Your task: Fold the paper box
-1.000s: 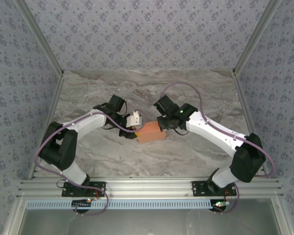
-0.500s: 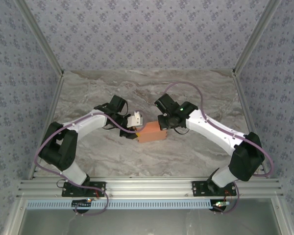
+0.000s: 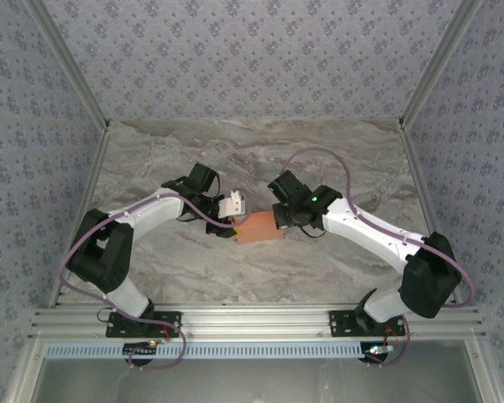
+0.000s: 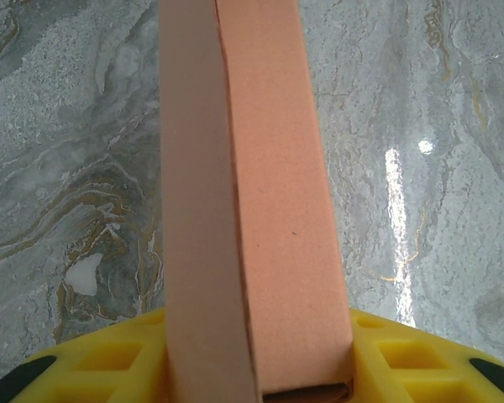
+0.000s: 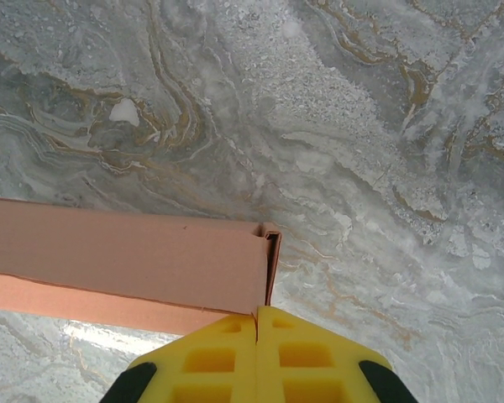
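— Where do we have the paper box [image 3: 260,228]?
— Middle of the table [image 3: 344,159]; our left gripper [image 4: 260,369] clamps one end, our right gripper [image 5: 258,332] is closed on nothing, its tips at the other end

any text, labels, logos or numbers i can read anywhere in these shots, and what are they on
No readable text in any view.
salmon-orange cardboard paper box: plain, no print or label.
grey marble-patterned table top: veining only, no markings.
blue-grey floral wallpaper walls: repeating pattern, no words.
small dark board on the front rail: too small to read any marking.
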### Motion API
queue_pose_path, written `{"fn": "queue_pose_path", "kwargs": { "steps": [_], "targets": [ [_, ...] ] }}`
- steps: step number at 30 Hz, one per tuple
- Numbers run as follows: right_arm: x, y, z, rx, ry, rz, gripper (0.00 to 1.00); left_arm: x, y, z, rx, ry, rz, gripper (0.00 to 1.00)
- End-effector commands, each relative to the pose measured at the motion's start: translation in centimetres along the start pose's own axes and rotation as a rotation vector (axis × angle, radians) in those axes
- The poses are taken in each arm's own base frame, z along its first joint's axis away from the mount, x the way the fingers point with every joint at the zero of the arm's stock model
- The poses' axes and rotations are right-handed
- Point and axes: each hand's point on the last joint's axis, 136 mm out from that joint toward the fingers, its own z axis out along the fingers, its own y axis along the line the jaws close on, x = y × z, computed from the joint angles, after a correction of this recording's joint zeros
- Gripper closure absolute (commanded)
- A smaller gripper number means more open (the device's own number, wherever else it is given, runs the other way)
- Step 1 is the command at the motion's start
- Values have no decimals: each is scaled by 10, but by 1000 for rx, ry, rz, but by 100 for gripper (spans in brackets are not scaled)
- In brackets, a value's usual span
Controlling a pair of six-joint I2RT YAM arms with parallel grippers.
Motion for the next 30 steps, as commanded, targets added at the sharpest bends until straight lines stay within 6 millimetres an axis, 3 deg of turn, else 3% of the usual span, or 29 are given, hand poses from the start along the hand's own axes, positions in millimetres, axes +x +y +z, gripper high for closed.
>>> {"fn": "queue_pose_path", "kwargs": {
  "steps": [1,12,20,26,30],
  "targets": [
    [6,-13,-3,53,-11,3,96,-2,6,-7,-29,10,-26,56],
    [5,-9,-7,51,-20,2,96,-14,8,-18,-63,-29,-72,42],
    [2,-6,-12,53,-29,-8,96,-29,12,-45,-162,-121,-164,41],
    [1,-5,-13,51,-34,-12,96,-42,13,-75,-319,-267,-353,45],
    [1,-3,-13,45,-38,-12,97,-26,11,-85,-428,-292,-552,48]
  ]
}}
